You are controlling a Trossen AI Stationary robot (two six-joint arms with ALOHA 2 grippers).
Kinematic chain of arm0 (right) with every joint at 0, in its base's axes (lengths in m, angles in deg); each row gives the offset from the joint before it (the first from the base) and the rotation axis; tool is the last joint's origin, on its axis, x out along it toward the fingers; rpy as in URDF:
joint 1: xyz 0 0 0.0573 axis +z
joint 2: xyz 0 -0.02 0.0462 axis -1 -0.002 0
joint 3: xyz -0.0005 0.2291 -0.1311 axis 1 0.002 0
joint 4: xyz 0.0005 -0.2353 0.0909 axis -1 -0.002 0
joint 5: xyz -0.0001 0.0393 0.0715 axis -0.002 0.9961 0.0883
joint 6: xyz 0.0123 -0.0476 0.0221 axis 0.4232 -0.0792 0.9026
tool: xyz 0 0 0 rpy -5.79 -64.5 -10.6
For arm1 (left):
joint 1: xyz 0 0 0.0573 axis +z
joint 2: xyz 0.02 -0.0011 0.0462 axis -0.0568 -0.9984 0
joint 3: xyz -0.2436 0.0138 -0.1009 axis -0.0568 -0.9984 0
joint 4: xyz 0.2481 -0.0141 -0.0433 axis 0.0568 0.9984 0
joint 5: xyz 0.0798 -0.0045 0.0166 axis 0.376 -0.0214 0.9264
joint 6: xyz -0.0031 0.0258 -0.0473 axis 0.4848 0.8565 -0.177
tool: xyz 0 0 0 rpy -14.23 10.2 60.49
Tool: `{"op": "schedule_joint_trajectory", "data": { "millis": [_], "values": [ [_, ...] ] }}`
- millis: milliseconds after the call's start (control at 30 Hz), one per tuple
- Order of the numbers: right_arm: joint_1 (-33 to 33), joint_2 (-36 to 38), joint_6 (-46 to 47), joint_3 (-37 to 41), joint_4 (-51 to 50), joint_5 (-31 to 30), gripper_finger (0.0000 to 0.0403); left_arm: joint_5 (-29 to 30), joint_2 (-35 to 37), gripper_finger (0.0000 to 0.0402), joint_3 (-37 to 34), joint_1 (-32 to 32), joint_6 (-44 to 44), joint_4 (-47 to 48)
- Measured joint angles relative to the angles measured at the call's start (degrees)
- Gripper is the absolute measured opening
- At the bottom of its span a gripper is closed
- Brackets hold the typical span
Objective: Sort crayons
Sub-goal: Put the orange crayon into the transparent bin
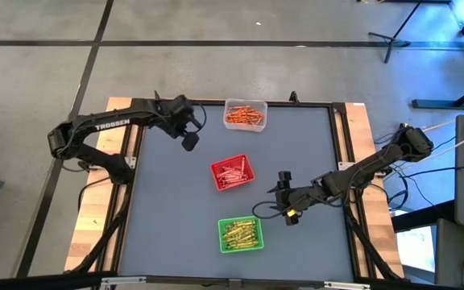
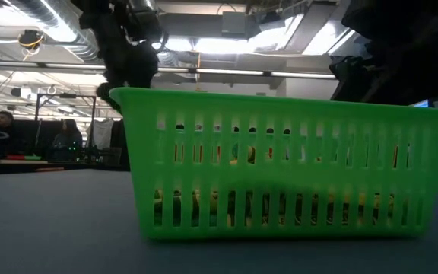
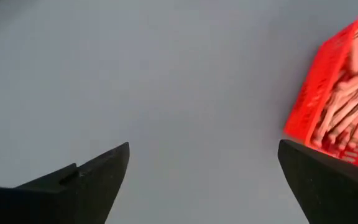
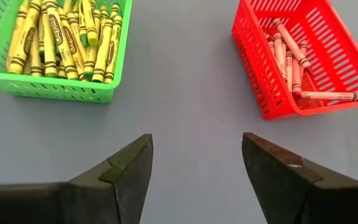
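Observation:
Orange crayons [image 1: 244, 116] lie in a clear tray [image 1: 246, 105] at the table's far edge. Pink crayons [image 4: 294, 62] lie in a red tray [image 1: 233, 173] near the middle, also in the left wrist view [image 3: 340, 106]. Yellow-green crayons [image 4: 67, 37] lie in a green tray [image 1: 240, 234] near the front. My left gripper [image 1: 190, 142] is open and empty over the bare table, left of the clear tray. My right gripper [image 1: 283, 181] is open and empty, right of the red tray.
The grey table top [image 1: 167, 209] has free room on its left half and at its right side. The green tray [image 2: 280, 160] fills the low view. Wooden side rails [image 1: 103, 209] border the table.

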Motion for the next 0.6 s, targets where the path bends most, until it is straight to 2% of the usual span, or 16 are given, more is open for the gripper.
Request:
{"op": "schedule_joint_trajectory", "data": {
  "millis": [200, 400, 533, 600],
  "values": [
    [0.0, 0.0, -0.4, 0.0, 0.0, 0.0, 0.0246, -0.5, 0.0, 0.0398, 0.0, 1.1, -3.7, 7.1],
    [0.0, 0.0, -0.5, 0.0, 0.0, 0.0, 0.0246, 0.4, 0.0, 0.0382, 0.0, 1.1, -2.9, 6.3],
    [0.0, 0.0, -0.7, 0.0, 0.0, -1.3, 0.0246, 9.5, 0.0, 0.0381, 0.0, 1.1, 0.9, 3.2],
    [0.0, 0.0, -0.7, 0.0, -0.1, -1.6, 0.0246, 11.7, 0.0, 0.0381, 0.0, 1.1, 0.9, 2.0]
  ]
}}
